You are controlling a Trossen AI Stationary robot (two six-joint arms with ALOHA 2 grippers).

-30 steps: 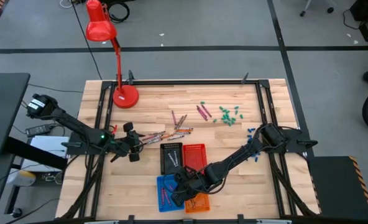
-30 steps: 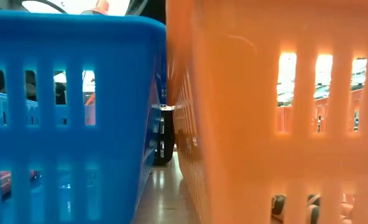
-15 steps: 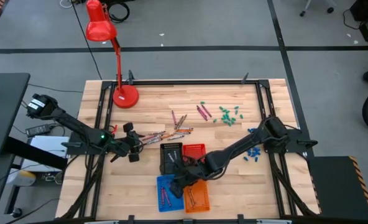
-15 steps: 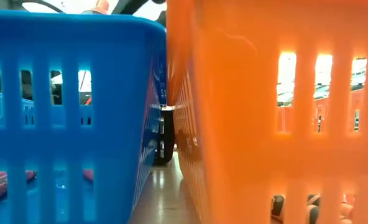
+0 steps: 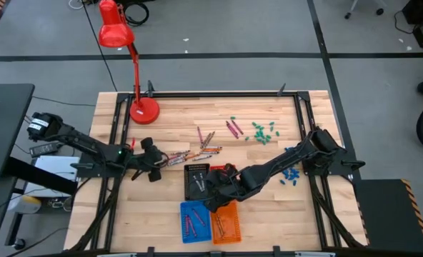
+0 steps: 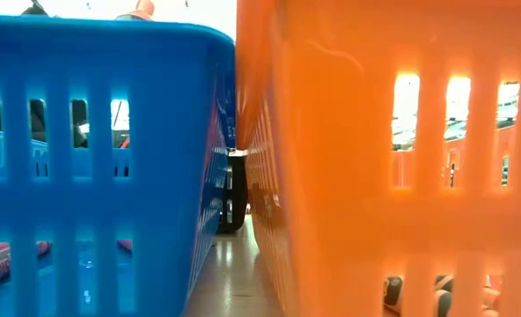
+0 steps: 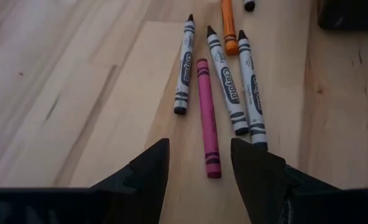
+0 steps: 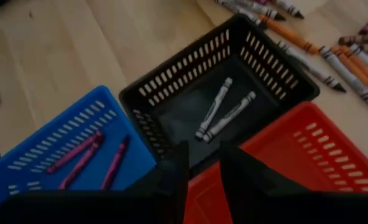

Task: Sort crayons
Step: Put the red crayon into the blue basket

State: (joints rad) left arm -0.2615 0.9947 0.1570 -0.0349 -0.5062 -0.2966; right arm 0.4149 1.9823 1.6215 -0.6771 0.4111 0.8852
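Crayons [image 7: 224,81] lay on the wooden table [image 7: 59,81], long axes roughly parallel, tips pointing away from the left gripper [image 7: 199,171], which hovered low with empty, parted fingers. The right gripper [image 8: 202,171], partly open and empty, reached over the black basket [image 8: 171,93].

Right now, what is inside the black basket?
The black basket holds two grey crayons, crossing at one end. The right jaws cover its near corner, so that part cannot be checked.
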